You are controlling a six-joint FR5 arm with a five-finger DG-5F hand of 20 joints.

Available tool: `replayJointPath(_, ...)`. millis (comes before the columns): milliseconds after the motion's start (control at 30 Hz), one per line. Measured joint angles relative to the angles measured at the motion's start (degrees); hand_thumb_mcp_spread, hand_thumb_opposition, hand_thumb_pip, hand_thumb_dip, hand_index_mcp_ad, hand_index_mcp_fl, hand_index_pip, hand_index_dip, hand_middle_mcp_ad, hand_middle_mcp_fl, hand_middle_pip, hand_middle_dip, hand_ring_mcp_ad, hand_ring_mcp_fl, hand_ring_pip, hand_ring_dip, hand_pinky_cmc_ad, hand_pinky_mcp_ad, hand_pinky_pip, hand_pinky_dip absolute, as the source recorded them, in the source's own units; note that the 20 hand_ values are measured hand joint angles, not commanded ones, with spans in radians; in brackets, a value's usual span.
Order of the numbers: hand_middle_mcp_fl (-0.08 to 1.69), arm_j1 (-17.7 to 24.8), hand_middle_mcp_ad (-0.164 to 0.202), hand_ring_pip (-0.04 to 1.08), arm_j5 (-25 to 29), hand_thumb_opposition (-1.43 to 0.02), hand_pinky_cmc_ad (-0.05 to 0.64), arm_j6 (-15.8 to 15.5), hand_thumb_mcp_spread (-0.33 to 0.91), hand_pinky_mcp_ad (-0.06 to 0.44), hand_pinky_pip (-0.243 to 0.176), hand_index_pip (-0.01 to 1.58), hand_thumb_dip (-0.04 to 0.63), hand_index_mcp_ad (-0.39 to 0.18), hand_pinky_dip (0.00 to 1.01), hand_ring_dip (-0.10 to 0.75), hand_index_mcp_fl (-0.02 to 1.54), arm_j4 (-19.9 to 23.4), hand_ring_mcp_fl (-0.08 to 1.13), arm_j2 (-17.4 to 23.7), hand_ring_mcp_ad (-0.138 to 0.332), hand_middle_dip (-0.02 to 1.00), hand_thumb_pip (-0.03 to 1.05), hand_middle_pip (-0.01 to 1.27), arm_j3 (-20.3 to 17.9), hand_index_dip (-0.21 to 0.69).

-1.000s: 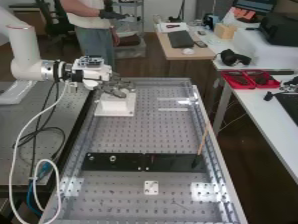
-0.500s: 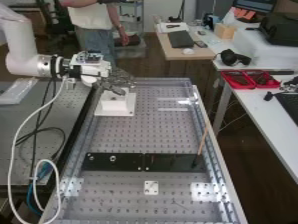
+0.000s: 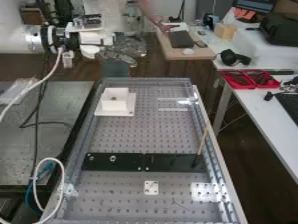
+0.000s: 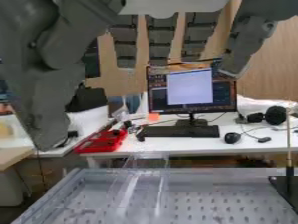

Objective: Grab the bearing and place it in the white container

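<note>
Holds nothing, with straight, loose fingers on the hand (image 4: 159,42) up high, likely to be clear of the white container (image 3: 116,106) on the table (image 3: 133,135), with probably the bearing (image 3: 114,98) inside, as asked.

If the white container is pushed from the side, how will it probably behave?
The white container should resist tipping, because its flat base plate is wider than its upper part. Its straight walls suggest it is stiff. It would probably slide, unless fixed to the bench, which I cannot tell.
</note>
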Motion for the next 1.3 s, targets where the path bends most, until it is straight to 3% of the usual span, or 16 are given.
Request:
replayJointPath(200,0.01,-6.49,0.044,0.09,-6.55,-0.73,0.380,-0.01,0.30,0.278,-0.101,0.12,0.208,-0.096,0.28,0.082,0.13,-3.15,0.01,-3.83,0.115,0.19,0.43,0.12,7.99,0.346)
replayJointPath(567,0.00,-14.72,0.040,0.09,-13.76,-0.73,0.380,-1.87,0.32,0.278,-0.101,0.10,0.188,-0.089,0.29,0.082,0.12,-8.94,0.01,-10.96,0.115,0.19,0.42,0.12,22.19,0.363)
replayJointPath(700,0.00,-17.47,0.044,0.09,-16.15,-0.73,0.379,-1.22,0.32,0.278,-0.101,0.10,0.188,-0.089,0.29,0.082,0.12,-10.83,0.01,-12.70,0.119,0.19,0.42,0.13,26.64,0.363)
replayJointPath(1300,0.00,-19.26,0.042,0.09,-17.31,-0.73,0.380,3.20,0.32,0.278,-0.101,0.10,0.188,-0.089,0.29,0.086,0.12,-13.08,0.01,-12.75,0.115,0.19,0.42,0.13,27.90,0.363)
